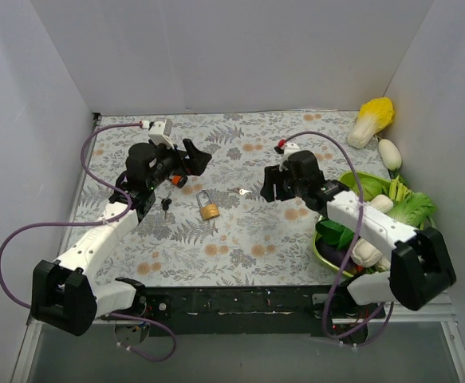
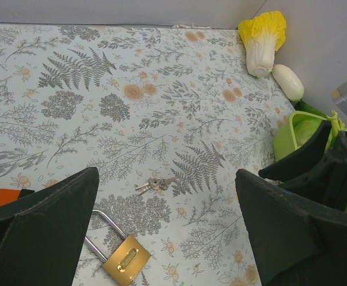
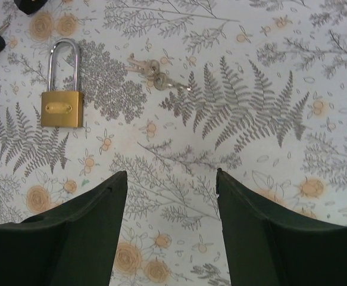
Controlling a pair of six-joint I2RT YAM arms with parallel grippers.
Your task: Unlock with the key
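A brass padlock (image 1: 208,207) with a closed steel shackle lies flat on the fern-print cloth at mid-table. It also shows in the left wrist view (image 2: 121,257) and the right wrist view (image 3: 62,95). A small bunch of silver keys (image 1: 244,191) lies on the cloth just right of it, (image 2: 154,184) (image 3: 155,74). My left gripper (image 1: 198,159) is open and empty, above and behind the padlock (image 2: 166,173). My right gripper (image 1: 265,185) is open and empty, hovering right of the keys (image 3: 172,173).
Black-headed keys (image 1: 167,205) lie left of the padlock, under the left arm. A green bowl (image 1: 360,179) of vegetables stands at the right edge. A napa cabbage (image 1: 373,120) and a white vegetable (image 1: 390,153) lie at the back right. White walls enclose the table.
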